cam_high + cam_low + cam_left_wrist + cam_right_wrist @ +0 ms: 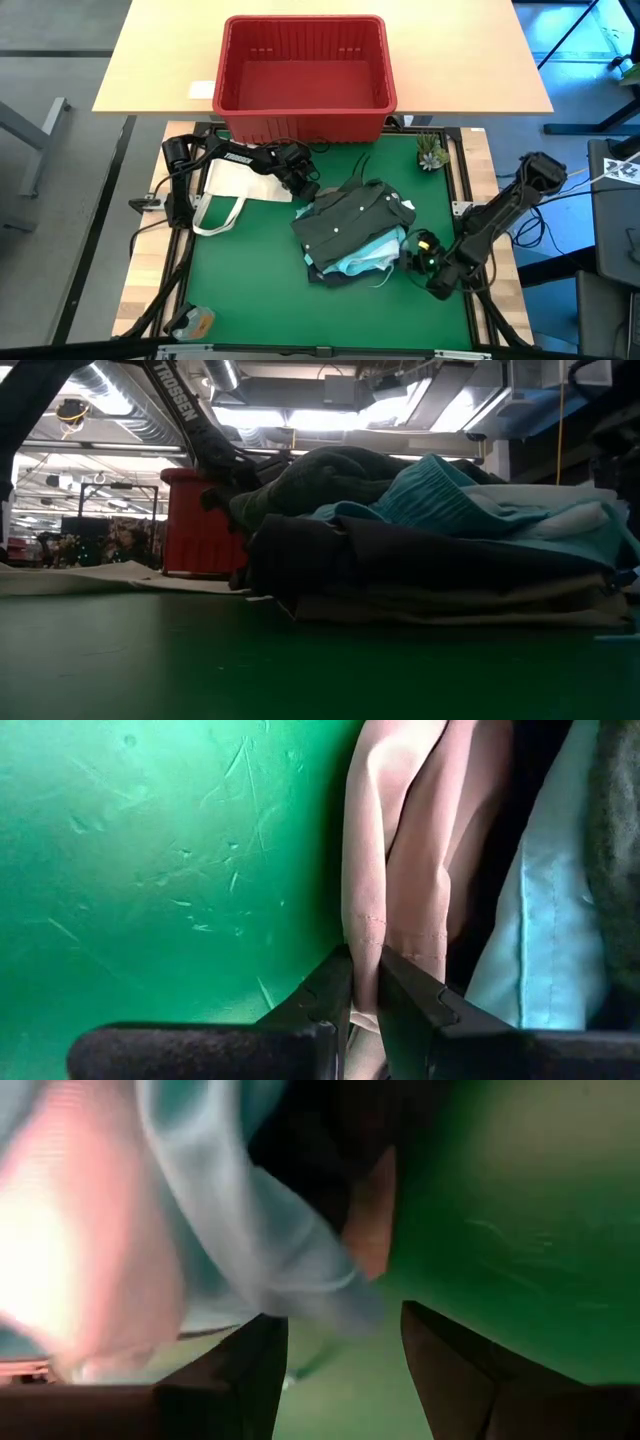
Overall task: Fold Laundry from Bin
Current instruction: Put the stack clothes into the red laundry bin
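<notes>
— On the green mat [250, 270], where did the laundry lie?

— The stack [352, 232] sat mid-table, a dark green garment [345, 218] on top, turquoise cloth [365, 258] under it; the red bin [303, 76] stood empty behind.

— And the left gripper [365, 982]?

— It sat at the pile's left edge, fingers pinched on a khaki fold [415, 870].

— The right gripper [345, 1355]?

— It stood spread by the turquoise hem at the pile's right, holding nothing.

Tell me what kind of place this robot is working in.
Probably a robotics lab or workshop: exposed ceiling ducts and strip lights, a green work mat in a framed rig, and loose cables on the floor.
</notes>
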You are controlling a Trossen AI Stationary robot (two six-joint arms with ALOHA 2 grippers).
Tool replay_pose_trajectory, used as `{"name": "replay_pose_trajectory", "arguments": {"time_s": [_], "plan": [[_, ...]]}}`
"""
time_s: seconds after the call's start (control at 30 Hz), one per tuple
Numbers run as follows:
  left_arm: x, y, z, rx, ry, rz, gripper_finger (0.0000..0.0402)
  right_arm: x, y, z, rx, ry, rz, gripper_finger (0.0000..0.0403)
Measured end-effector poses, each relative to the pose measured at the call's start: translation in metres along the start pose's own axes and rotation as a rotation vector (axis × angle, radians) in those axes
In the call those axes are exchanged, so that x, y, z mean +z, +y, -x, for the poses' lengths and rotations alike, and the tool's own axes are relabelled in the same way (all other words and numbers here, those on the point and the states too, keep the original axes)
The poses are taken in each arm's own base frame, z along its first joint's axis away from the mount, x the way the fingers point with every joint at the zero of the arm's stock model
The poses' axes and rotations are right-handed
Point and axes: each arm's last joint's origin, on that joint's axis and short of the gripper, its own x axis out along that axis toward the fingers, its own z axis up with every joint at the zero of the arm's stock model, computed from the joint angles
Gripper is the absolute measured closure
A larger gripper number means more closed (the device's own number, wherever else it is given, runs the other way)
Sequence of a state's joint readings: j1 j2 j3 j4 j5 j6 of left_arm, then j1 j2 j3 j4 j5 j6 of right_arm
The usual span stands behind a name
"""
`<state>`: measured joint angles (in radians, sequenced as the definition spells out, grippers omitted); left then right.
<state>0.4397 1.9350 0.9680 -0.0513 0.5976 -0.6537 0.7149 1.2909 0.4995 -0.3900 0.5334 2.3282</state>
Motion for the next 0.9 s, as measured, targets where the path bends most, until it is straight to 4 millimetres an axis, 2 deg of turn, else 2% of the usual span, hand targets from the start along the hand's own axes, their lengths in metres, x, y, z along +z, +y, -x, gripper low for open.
{"name": "replay_pose_trajectory", "arguments": {"time_s": [0.53, 0.73, 0.9], "plan": [[0.0, 0.0, 0.0, -0.007, 0.006, 0.003, 0.0361, 0.007, 0.006, -0.03, -0.036, -0.074, -0.053, 0.0207], [0.0, 0.0, 0.0, -0.019, 0.014, 0.003, 0.0361, 0.006, 0.007, -0.034, -0.028, -0.081, -0.062, 0.0208], [-0.002, -0.002, -0.001, -0.041, 0.035, -0.004, 0.0361, 0.006, 0.008, -0.035, -0.007, -0.09, -0.068, 0.0234]]}}
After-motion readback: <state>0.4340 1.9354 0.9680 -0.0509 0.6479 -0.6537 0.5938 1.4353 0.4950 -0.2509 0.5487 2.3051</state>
